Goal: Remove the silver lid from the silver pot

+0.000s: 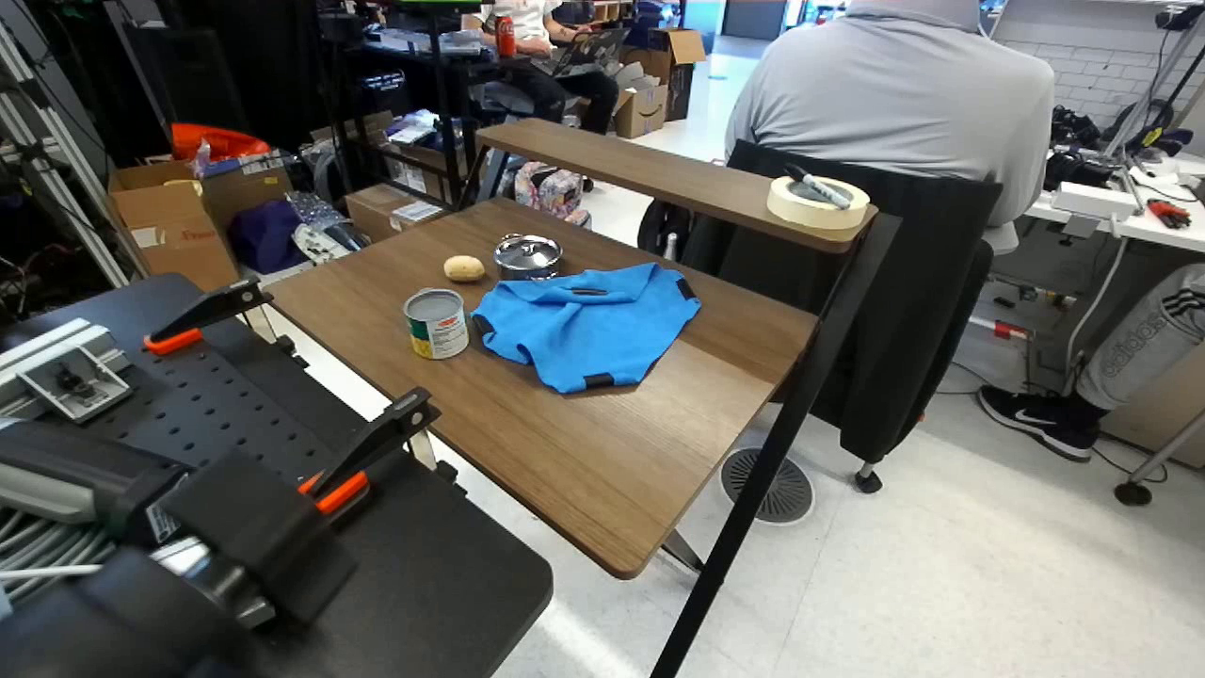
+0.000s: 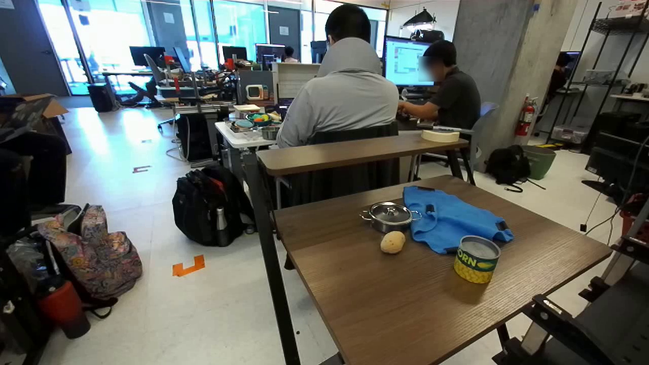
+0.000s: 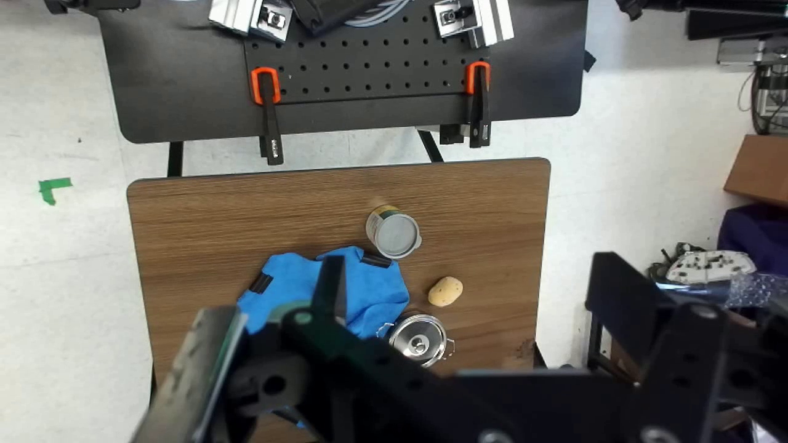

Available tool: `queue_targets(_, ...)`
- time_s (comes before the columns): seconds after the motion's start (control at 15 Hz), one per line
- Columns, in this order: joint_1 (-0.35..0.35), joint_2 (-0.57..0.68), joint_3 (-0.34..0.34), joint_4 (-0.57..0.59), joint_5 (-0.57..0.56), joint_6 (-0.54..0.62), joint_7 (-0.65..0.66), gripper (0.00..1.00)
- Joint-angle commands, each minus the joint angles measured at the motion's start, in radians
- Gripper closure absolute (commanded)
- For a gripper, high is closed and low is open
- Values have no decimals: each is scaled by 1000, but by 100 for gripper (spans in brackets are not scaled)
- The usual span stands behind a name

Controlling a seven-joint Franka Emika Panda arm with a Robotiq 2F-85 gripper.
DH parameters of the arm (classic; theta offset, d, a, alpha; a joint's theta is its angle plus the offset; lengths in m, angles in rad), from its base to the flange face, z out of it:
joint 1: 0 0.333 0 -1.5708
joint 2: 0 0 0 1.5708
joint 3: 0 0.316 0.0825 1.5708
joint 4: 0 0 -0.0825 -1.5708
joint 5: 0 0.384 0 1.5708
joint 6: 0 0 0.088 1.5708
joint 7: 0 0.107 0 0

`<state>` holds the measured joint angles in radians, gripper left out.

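While the lid (image 2: pixel 389 215) caps the pot (image 2: pixel 383 227): the step in hand is, I judge, the reach; both exterior views show lid on pot, so lifting is not yet done.
Wrist view: 12 at its top, the pot at the hub, for every hour below.
Pincer (image 3: pixel 470 271): released, its fingers (image 3: pixel 622 298) spread wide along a 9-to-3 line, nothing between them; it hangs well above the table (image 3: pixel 246 209).
Knob (image 3: pixel 418 346): at the lid's middle, small and shiny, likely slick. Centre over it before descending, then narrow the fingers so both meet it together.
Handles (image 3: pixel 449 349): one between 9 and 10, one between 3 and 4, nearly in line with the fingers. Stop at knob height, lest a tip press on one.
Potato (image 3: pixel 446 291): at 1, near the pot. A quarter turn would bring a finger towards it; better leave the angle roughly so.
Cloth (image 3: pixel 372 292): at 10, just beside the pot; whether it touches a handle I cannot tell. A low sweep could snag it.
Can (image 3: pixel 397 235): just short of 12, farther out than the potato. Come straight down rather than across it.
Pot: may rise with the lid if that fits tightly. Lift slowly and level, then carry the lid towards 3, away from the cloth.
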<state>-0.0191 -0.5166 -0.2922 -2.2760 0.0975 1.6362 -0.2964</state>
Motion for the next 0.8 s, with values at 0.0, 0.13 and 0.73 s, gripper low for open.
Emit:
queue_targets(0.0,-32,6,25,3,12,-4,-13,0)
queue_targets(0.13,-32,6,25,3,12,-4,-13,0)
queue_targets(0.73,-2,48,205,-94,-10,231,190,0)
